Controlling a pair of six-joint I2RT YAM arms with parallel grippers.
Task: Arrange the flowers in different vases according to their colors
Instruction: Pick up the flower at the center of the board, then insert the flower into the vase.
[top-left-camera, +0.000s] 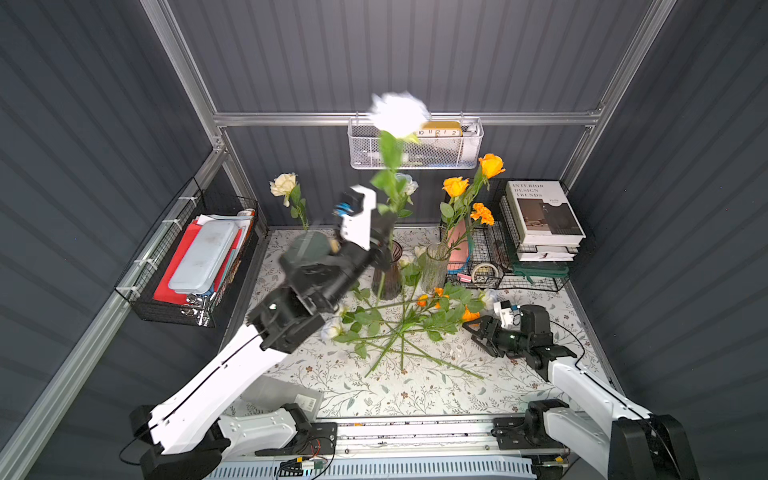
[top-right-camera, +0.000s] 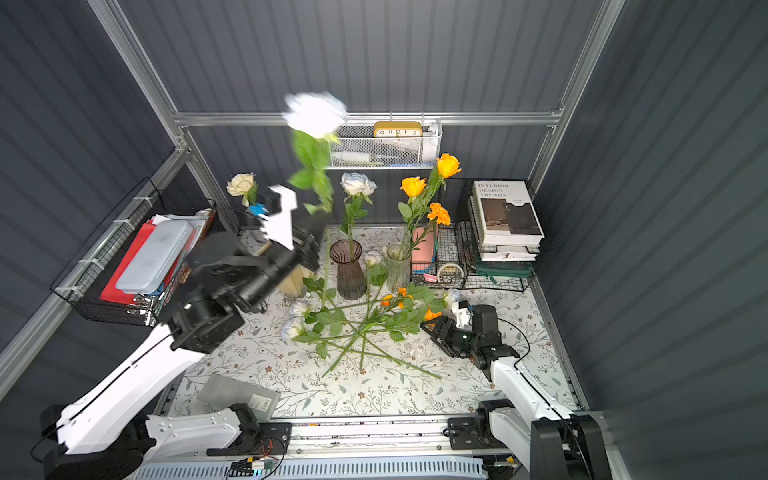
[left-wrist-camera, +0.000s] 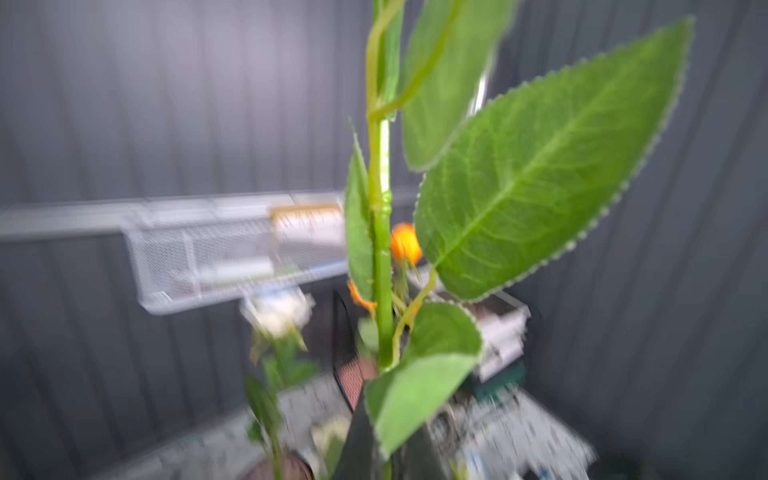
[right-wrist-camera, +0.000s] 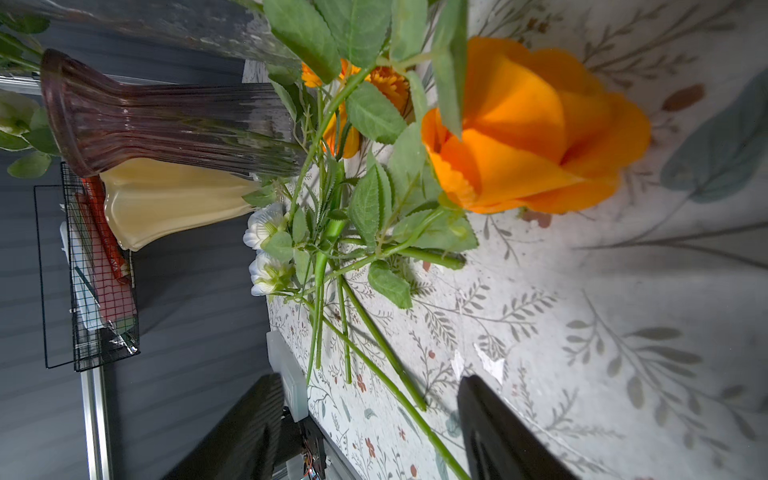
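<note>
The left gripper (top-left-camera: 381, 243) is squeezed tight on the green stem of a white rose (top-left-camera: 399, 114). It holds the rose straight up in the air, and the low end of the stem hangs just beside the purple vase (top-right-camera: 351, 270), not in it. The right gripper (top-left-camera: 473, 334) is partly open with nothing in it, low over the table (top-left-camera: 415, 395), near an orange rose (right-wrist-camera: 532, 124) at the edge of the pile of flowers (top-left-camera: 399, 328). A cream rose (top-left-camera: 284, 184) stands in the yellow vase (right-wrist-camera: 166, 199), a second white rose (top-right-camera: 358, 183) stands in the purple vase, and orange flowers (top-left-camera: 456, 186) stand in the clear vase (top-left-camera: 435, 266).
</note>
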